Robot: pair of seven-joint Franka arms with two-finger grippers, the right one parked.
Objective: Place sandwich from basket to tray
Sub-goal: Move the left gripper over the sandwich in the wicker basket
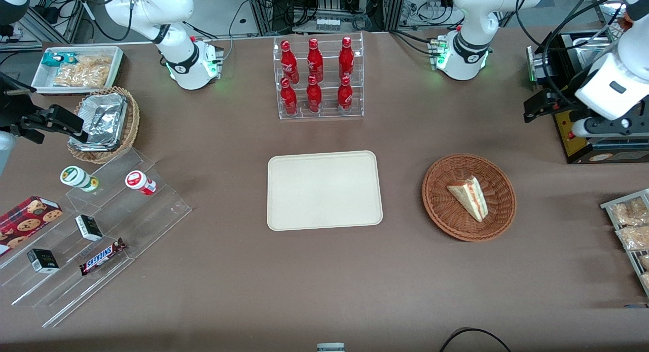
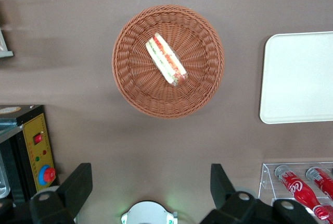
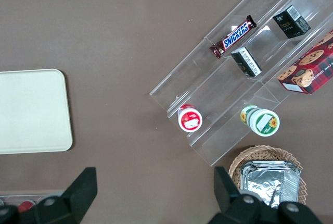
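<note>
Brown cloth covers the whole surface [image 1: 324, 271] in front of you, with cables and metal racks along its farthest edge. Reading the front view from left to right, you first meet a tan wicker basket of foil containers [image 1: 104, 124] and clear stepped shelves [image 1: 101, 230] holding small snacks. A clear rack of red bottles [image 1: 318, 78] comes next, standing farther from the front camera than the tray [image 1: 324, 189]. The tray is a flat cream rectangle near the middle of the surface, and nothing lies on it. Toward the working arm's end sits the basket [image 1: 469, 197], round and reddish-brown, well apart from the tray. The sandwich [image 1: 469, 196] lies inside the basket, a white wedge with red and green filling showing along one edge.

Your gripper [image 2: 148, 187] hangs high above the surface, looking down on the basket from its far right side in the front view. Its fingers [image 2: 221, 182] are spread wide apart and hold nothing.

By this showing, you have the whole task still to do: lowering, grasping the sandwich, carrying it across and setting it on the tray.
</note>
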